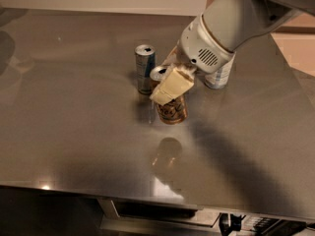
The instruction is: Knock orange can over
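Steel worktop (pixel 74 132) is carrying three cans, and the one I am after, the orange can (pixel 173 113), is not lying down yet. Its base is lifted off the worktop near the middle, and its silver top seems to be leaning toward the slim can (pixel 144 69) just beside it, while that one is standing straight. So I am judging the knock as under way and not finished: the can looks to be tipping, and it has to go all the way onto its side before I am done.

My gripper (pixel 171 85) is sitting right against the orange can, its cream part lying across the can's upper half and hiding much of it from this view. As far as I can see, it is touching the can rather than hovering beside it. The gripper is closed on the can.

Behind the wrist a pale can (pixel 220 77) is showing only in part, apart from the orange one. What is left, I am thinking, is lifting the orange can clear and getting it onto its side.
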Action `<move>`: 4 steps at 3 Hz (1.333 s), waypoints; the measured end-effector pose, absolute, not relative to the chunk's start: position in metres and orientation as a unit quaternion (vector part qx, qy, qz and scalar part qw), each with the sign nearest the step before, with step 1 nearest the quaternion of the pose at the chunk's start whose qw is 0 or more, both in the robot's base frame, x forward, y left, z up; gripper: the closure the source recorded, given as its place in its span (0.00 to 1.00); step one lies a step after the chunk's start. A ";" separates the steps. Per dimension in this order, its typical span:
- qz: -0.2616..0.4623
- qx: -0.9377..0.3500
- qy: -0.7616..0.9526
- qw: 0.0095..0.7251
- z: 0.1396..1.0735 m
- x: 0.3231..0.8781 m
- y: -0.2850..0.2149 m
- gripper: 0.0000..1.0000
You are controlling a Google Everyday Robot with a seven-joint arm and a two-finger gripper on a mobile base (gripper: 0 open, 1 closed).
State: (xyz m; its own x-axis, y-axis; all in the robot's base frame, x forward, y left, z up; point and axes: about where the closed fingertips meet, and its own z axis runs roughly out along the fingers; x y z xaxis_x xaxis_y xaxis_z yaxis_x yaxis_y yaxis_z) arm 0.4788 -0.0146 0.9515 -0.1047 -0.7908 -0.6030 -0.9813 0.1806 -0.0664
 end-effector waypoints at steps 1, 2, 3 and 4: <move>0.109 -0.638 0.739 0.189 0.952 0.487 -0.046 1.00; 0.029 -0.655 0.745 0.123 0.944 0.485 -0.079 1.00; -0.040 -0.668 0.741 0.064 0.930 0.481 -0.112 1.00; -0.069 -0.680 0.729 0.020 0.911 0.474 -0.127 1.00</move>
